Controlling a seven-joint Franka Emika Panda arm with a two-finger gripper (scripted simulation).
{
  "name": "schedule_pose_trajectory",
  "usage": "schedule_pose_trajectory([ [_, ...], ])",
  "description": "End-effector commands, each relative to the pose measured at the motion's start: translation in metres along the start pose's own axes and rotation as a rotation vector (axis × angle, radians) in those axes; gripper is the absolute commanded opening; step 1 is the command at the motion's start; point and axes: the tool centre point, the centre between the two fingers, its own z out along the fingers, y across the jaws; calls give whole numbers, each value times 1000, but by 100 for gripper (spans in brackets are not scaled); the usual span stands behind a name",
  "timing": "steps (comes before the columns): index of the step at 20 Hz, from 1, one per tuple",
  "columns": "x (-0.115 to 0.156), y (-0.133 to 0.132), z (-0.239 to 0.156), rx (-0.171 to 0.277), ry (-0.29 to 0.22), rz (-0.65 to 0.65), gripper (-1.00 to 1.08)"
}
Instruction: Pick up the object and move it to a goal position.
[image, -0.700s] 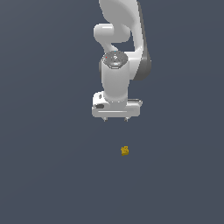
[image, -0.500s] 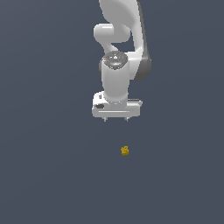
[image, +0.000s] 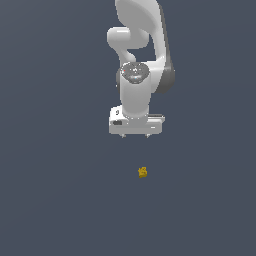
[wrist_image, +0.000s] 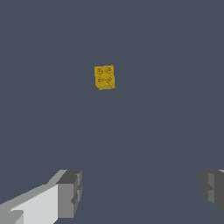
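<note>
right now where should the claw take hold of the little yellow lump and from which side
Probably from straight above, closing on two opposite flat sides of the yellow lump. It looks roughly blocky, lies alone on the dark floor, and nothing crowds it. The claw is open and apart from the lump, with fingers set far wider than it.

Flat even light, shadowless, slightly soft
</note>
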Motion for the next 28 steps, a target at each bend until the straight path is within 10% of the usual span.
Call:
schedule_pose_trajectory([
  [1, 0, 0, 0, 0, 0, 1, 100],
  [28, 92, -28, 69, -38, 20, -79, 100],
])
